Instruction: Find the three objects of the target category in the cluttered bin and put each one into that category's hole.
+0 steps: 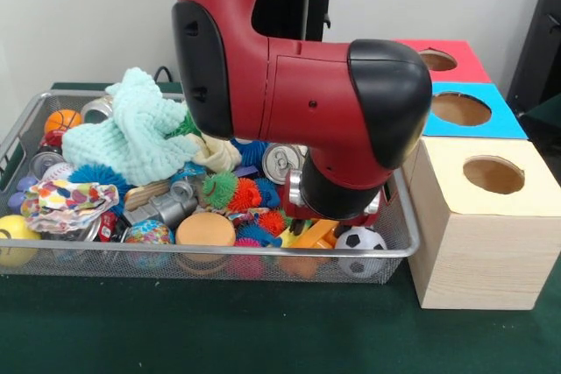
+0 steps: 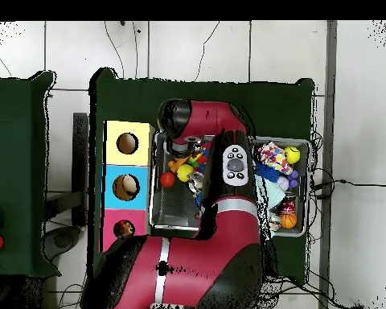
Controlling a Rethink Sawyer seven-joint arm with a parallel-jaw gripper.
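Observation:
The silver wire-mesh bin (image 1: 219,251) is full of clutter. The mint-green waffle-knit cloth (image 1: 131,133) lies piled at its back left. The polka-dot cloth (image 1: 66,199) lies at the front left, and the cream cloth (image 1: 215,153) is partly hidden behind the arm. The round hole (image 1: 493,174) of the yellow-faced box is right of the bin. My gripper (image 1: 336,213) reaches down into the bin's right part and is mostly hidden under the arm's black wrist. In the overhead view the bin (image 2: 160,221), the yellow box's hole (image 2: 127,143) and the polka-dot cloth (image 2: 271,154) show.
Blue-faced (image 1: 460,109) and red-faced (image 1: 436,60) boxes stand behind the yellow one. The bin also holds spiky rubber balls (image 1: 245,194), drink cans (image 1: 282,162), a small football (image 1: 360,241), an orange basketball (image 1: 62,120) and a yellow ball (image 1: 13,238).

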